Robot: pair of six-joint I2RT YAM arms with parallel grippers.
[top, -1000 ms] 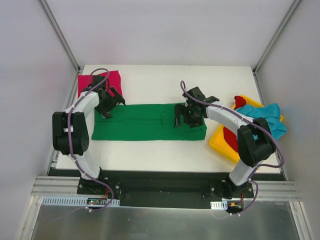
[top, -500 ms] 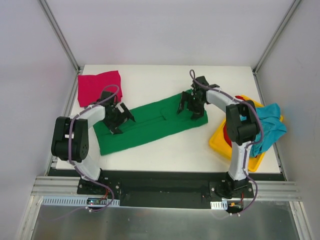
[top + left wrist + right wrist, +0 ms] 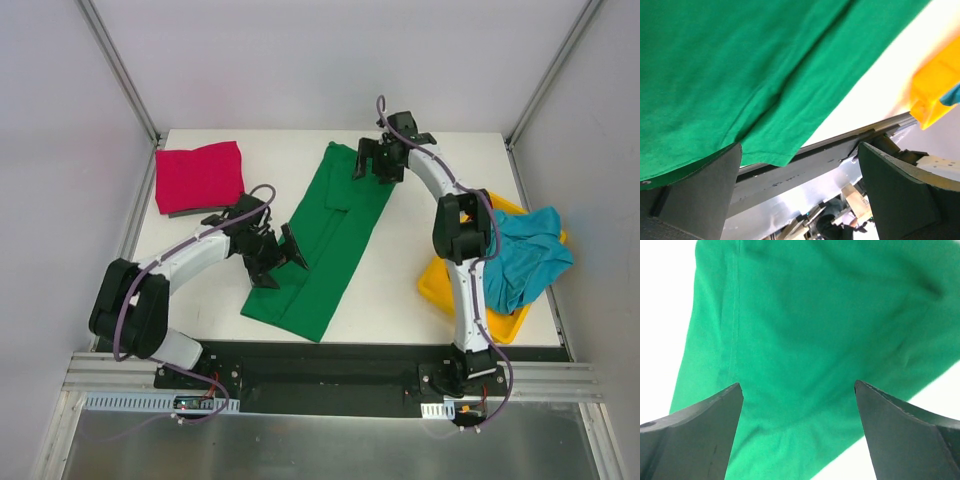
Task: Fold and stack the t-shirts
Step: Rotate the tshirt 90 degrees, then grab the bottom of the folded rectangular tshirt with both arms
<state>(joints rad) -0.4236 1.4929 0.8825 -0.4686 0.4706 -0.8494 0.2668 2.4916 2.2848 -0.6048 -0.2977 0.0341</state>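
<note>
Folded bright green cloth t-shirt (image 3: pixel 335 235) is lying diagonally. Left gripper (image 3: pixel 282 265), jaws spread wide, is sitting over its near-left edge; right gripper (image 3: pixel 371 170), jaws equally wide, over its far end.

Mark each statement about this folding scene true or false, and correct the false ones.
1. The green t-shirt lies as a long folded strip, slanting across the table. True.
2. The teal t-shirt drapes over the yellow bin. True.
3. The magenta t-shirt sits inside the yellow bin. False: it lies folded at the table's far left corner.
4. Both grippers are shut on cloth. False: the left gripper and the right gripper are open, at the green t-shirt.
</note>
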